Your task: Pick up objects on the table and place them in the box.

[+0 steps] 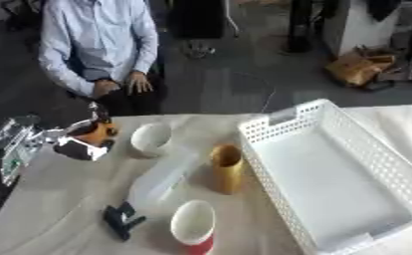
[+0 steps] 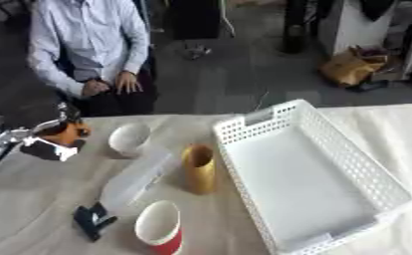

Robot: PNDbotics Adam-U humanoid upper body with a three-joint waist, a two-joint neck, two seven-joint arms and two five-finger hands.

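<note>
My box sits empty at the right of the tabletop, with the red cup, yellow cup, white cup and clear spray bottle all outside it, and my left hand closed on an orange thing.

1. white perforated box, lying on the right half of the table, its inside bare.
2. mustard-yellow cup, upright just beside the box's left wall, mouth up.
3. clear plastic container, lying aslant just left of the yellow cup.
4. red cup with white inside, near the table's near edge.
5. black spray head of the clear container, left of the red cup.
6. white bowl, toward the far edge.
7. left hand, at the table's left edge, fingers around an orange object.
</note>
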